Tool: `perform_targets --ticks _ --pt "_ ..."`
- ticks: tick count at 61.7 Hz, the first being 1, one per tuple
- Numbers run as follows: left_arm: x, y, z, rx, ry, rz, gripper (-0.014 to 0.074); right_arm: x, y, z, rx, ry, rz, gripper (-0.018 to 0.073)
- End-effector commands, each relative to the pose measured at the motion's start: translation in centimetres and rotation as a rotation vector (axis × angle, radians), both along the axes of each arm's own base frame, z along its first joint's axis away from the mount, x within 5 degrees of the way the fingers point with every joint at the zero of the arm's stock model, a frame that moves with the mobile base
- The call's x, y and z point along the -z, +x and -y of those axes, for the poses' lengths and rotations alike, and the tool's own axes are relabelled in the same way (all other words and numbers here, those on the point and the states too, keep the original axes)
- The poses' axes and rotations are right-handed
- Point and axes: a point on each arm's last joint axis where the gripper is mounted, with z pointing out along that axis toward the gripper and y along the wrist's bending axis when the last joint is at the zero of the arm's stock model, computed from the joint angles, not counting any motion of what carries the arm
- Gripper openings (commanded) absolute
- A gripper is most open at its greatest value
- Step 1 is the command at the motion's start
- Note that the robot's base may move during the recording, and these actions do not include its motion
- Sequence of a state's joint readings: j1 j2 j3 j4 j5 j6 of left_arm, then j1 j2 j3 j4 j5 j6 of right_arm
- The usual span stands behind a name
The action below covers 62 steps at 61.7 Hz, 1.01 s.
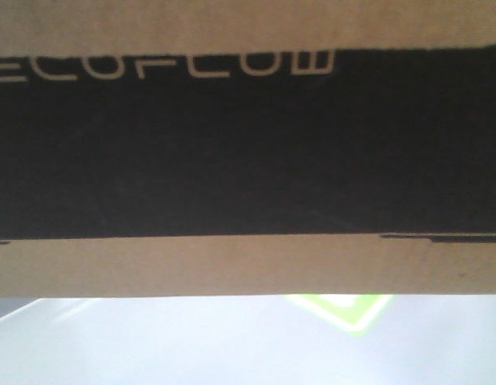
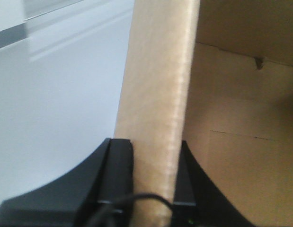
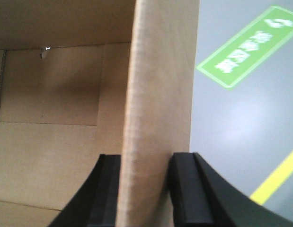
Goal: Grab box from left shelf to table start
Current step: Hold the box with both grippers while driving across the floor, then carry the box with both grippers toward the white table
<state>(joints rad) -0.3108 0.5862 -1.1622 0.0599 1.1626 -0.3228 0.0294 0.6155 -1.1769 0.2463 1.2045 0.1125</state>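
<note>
The brown cardboard box [image 1: 248, 144] fills the front view, its black panel with pale "ECOFLOW" lettering facing the camera. In the left wrist view, my left gripper [image 2: 153, 144] is shut on one upright wall of the box [image 2: 155, 71], one finger outside and one inside. The right gripper [image 3: 146, 157] grips the opposite wall of the box [image 3: 160, 71] the same way. Bare cardboard inside shows in both wrist views. The left shelf is out of view. A pale smooth surface [image 2: 61, 104] lies beside the box; I cannot tell whether it is the table.
Below the box lies grey floor [image 1: 151, 345] with a green marking [image 1: 344, 309]. The right wrist view shows a green floor sign [image 3: 248, 45] and a yellow line [image 3: 276, 182] on that floor.
</note>
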Motion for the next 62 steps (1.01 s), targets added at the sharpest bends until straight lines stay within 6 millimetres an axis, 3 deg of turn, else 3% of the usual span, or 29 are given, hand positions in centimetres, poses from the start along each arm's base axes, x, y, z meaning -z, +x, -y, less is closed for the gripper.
perform_targets --ticks 1,62 --pt "-2.92 -0.39 0.11 -0.003 -0.148 0.221 -0.0085 -1.32 0.46 1.06 0.096 -0.077 0.117 0.0026" --pt "-2.90 -0.39 0.09 -0.005 -0.145 0.220 -0.0085 -1.32 0.46 1.06 0.096 -0.077 0.117 0.0026"
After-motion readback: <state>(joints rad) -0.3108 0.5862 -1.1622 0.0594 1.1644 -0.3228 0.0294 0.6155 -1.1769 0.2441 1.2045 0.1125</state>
